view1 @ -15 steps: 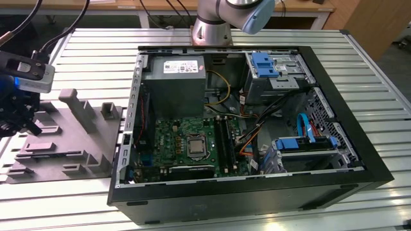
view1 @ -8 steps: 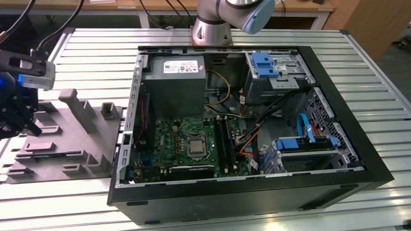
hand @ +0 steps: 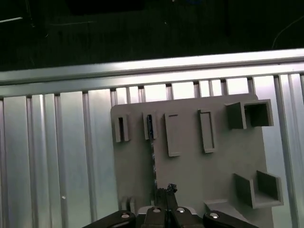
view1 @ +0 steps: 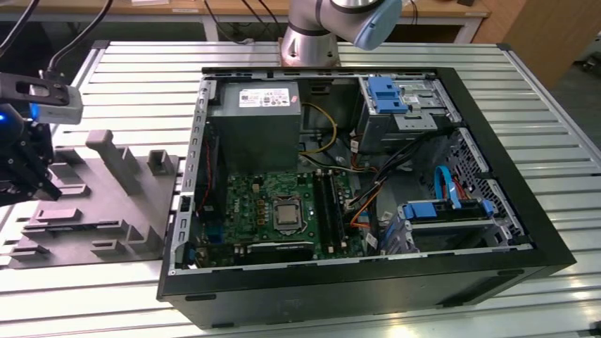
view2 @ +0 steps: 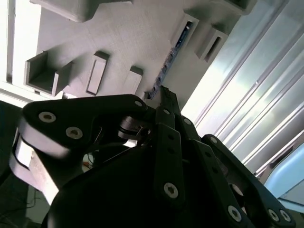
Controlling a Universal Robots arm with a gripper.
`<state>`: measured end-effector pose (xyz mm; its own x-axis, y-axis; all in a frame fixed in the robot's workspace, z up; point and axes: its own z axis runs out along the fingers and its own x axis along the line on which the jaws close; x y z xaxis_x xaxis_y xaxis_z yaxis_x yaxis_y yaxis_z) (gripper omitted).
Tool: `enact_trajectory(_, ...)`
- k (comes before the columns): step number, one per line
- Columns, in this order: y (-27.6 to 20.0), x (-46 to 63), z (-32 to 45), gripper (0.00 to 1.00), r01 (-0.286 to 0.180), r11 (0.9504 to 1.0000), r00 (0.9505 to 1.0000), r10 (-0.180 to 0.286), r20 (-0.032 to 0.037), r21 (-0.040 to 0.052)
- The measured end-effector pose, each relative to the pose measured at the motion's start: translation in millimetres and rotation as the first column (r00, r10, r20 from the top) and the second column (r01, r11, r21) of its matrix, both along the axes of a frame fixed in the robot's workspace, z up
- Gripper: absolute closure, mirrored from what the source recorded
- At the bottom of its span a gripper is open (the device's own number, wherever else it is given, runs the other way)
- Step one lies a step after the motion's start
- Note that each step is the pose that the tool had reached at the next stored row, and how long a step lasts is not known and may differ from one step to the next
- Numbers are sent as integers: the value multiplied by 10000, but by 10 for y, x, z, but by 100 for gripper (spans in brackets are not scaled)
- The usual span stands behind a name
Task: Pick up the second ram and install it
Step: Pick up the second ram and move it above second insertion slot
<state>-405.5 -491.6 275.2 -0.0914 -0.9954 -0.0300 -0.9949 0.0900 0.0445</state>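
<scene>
The second ram (hand: 152, 152) is a thin dark blue-green stick lying on edge in a narrow slot of the grey holder block (hand: 190, 171). In the second wrist view the ram (view2: 172, 54) runs slantwise across the block (view2: 133, 38). My gripper (hand: 167, 189) hovers over the near end of the stick, its black fingers (view2: 164, 95) pressed together with nothing between them. In the exterior view the gripper (view1: 38, 186) hangs above the holder block (view1: 112, 204) at the exterior view's left. The green motherboard (view1: 272, 204) with its long black slots (view1: 326, 201) lies inside the open computer case (view1: 367, 271).
The grey block carries several upright posts and pockets (hand: 259, 114) around the ram's slot. Ribbed metal tabletop (view1: 141, 84) surrounds the case. Inside the case are a power supply (view1: 253, 120), blue drive brackets (view1: 385, 95) and loose cables (view1: 376, 183). The arm's base (view1: 314, 42) stands behind the case.
</scene>
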Motion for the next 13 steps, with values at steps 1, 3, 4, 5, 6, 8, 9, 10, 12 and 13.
enact_trajectory(1,0,0,-5,90,-180,9998,9998,180,0,0)
enact_trajectory(3,0,0,-15,90,-550,9985,9985,550,7,-1)
enact_trajectory(4,0,0,-23,90,-725,9974,9974,725,15,0)
enact_trajectory(5,0,0,-30,90,-842,9965,9964,842,22,-1)
enact_trajectory(6,0,-3,-37,90,-867,9962,9962,867,24,-2)
enact_trajectory(8,0,-10,-59,90,-871,9962,9962,871,43,-4)
enact_trajectory(9,0,-15,-69,90,-873,9962,9962,873,71,-7)
enact_trajectory(10,0,-18,-80,90,-876,9962,9961,876,104,-9)
enact_trajectory(12,0,-26,-99,90,-882,9961,9960,882,168,-14)
enact_trajectory(13,0,-30,-109,90,-884,9961,9959,884,194,-17)
